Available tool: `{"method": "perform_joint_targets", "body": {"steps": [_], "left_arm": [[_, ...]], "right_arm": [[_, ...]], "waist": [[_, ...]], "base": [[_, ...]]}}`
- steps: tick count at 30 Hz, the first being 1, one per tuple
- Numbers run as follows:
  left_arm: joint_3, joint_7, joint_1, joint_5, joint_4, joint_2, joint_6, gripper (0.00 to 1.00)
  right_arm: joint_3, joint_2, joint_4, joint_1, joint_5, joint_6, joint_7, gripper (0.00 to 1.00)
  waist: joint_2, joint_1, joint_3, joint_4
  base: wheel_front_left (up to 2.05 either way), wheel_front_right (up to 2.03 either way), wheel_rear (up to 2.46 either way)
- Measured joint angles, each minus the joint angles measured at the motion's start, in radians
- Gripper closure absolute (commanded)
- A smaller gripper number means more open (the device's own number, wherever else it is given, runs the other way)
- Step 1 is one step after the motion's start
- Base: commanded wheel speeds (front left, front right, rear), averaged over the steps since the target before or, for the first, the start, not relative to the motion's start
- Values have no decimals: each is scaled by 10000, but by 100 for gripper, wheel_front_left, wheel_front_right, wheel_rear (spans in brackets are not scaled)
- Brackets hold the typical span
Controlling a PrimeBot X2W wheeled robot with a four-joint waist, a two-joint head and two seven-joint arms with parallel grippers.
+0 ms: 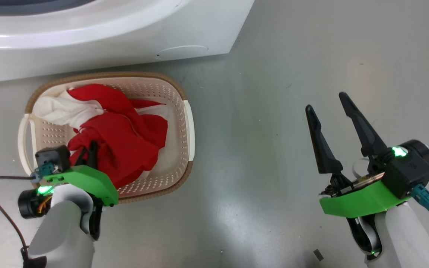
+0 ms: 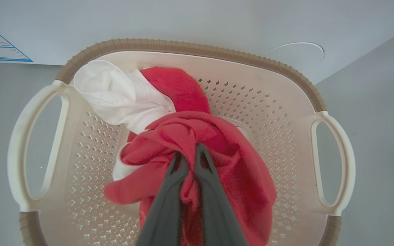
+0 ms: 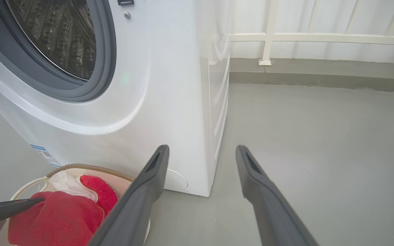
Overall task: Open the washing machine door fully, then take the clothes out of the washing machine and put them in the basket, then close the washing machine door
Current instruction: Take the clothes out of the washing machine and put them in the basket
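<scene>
Head view puts the washing machine (image 1: 106, 33) as the biggest thing, a white box across the far side, beyond my left gripper (image 1: 88, 150) and my right gripper (image 1: 326, 102), closer to the left one. From my right wrist camera its round opening shows uncovered, a grey rubber ring (image 3: 106, 68) around the steel drum (image 3: 56, 37), up and to the left of that gripper. The basket (image 1: 185, 123) sits on the grey floor (image 1: 274, 149) just in front of the machine, directly under my left gripper and well to the left of my right gripper. The clothes (image 1: 129, 141) lie heaped inside it, red with a white part at the far left corner. My left gripper's fingers are pressed together, clamped on a fold of the red cloth. My right gripper hangs over bare floor, fingers spread wide apart, holding nothing.
</scene>
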Motion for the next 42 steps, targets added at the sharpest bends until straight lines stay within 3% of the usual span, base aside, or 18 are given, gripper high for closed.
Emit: {"method": "perform_joint_targets", "body": {"steps": [6, 7, 8, 9, 10, 11, 18, 42], "left_arm": [[186, 0, -134, 86, 157, 69, -2, 100], [201, 0, -166, 115, 171, 67, -48, 75], [221, 0, -174, 142, 188, 67, -82, 58], [234, 0, -174, 142, 240, 65, -88, 49], [240, 0, -174, 144, 301, 65, -90, 5], [253, 0, -174, 144, 330, 65, -119, 0], [167, -2, -141, 468, -221, -4, -351, 0], [288, -31, 2707, 679, -5173, -280, -525, 0]], "right_arm": [[29, -2, 25, -221, 0, 0, 0, 0], [27, -2, 38, -246, 0, 0, 0, 0], [27, -2, 42, -266, 0, 0, 0, 0], [27, -2, 48, -267, 0, 0, 0, 0], [27, -2, 63, -267, 0, 0, 0, 0], [27, -2, 82, -267, 0, 0, 0, 0], [21, -4, 228, -266, 0, 0, 0, 0], [-247, -4, 593, 383, 59, 0, 0, 0]], "waist": [[0, 0, 125, -30], [0, 0, 116, -30], [0, 0, 100, -30], [0, 0, 78, -29], [0, -1, 54, -28], [0, 0, 27, -25], [0, 0, -312, 53], [0, 0, -2308, 648]], "base": [[0, 0, 0], [0, 0, 0], [0, 0, 0], [0, 0, 0], [0, 0, 0], [0, 0, 0], [0, 0, 0], [0, 0, 0]]}}
